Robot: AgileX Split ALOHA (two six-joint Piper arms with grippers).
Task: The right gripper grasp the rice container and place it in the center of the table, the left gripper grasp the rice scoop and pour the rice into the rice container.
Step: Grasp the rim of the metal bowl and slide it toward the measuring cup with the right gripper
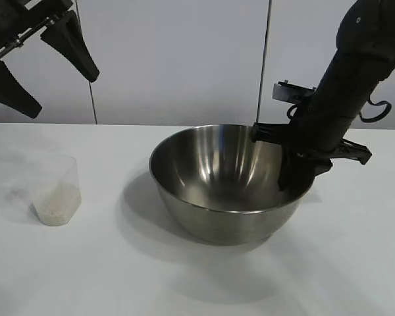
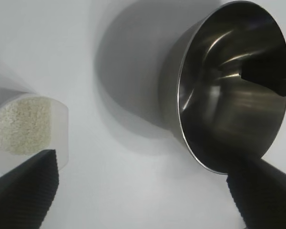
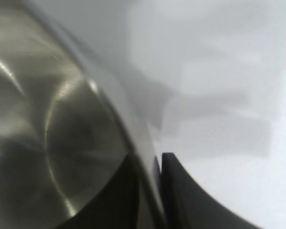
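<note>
bowl: steel bowl (image 1: 227,181) held tilted above the table (image 1: 355,263), about mid-table, empty inside
right gripper: right gripper (image 1: 296,172) clamped on the bowl's right rim, one finger inside the wall, one outside; the right wrist view shows the rim pinched between both
left gripper: left gripper (image 1: 36,66) raised well above the table at the left, fingers spread wide, holding nothing
scoop: clear plastic scoop (image 1: 54,191) stands upright at the left, well apart from the bowl, untouched
rice: rice (image 2: 21,125) all in the scoop
done: bowl grasped
left: bowl set down, right gripper lets go, scoop grasp, pour
</note>
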